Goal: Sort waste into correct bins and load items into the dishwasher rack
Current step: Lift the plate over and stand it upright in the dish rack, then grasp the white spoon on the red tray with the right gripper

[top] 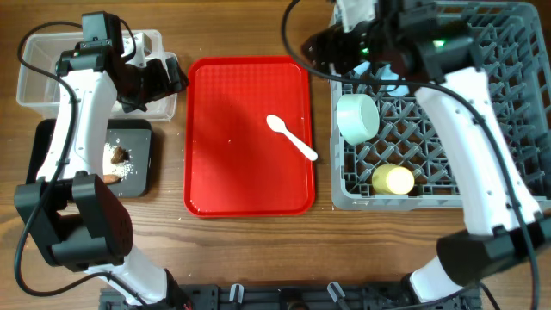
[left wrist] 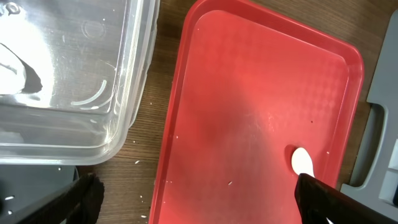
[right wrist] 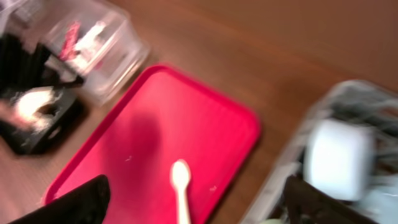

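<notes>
While the white plastic spoon lies on the red tray below the right gripper, centred between its wide-open, empty fingers with the handle pointing back toward it, this arm looks the nearer one

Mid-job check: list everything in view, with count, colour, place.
clear plastic tub: 1, top left
crinkled wrapper: 1, red-and-white, in tub
crumpled tissue: 1, white, in tub
shallow tray: 1, black, below tub
lumps: 2, brown, in shallow tray
flat serving tray: 1, red, centre
plastic spoon: 1, white, on serving tray
lattice rack: 1, grey, right
small bowl: 1, pale green, in rack
small cup: 1, yellow, rack's front
left gripper: black, open
right gripper: black, open
</notes>
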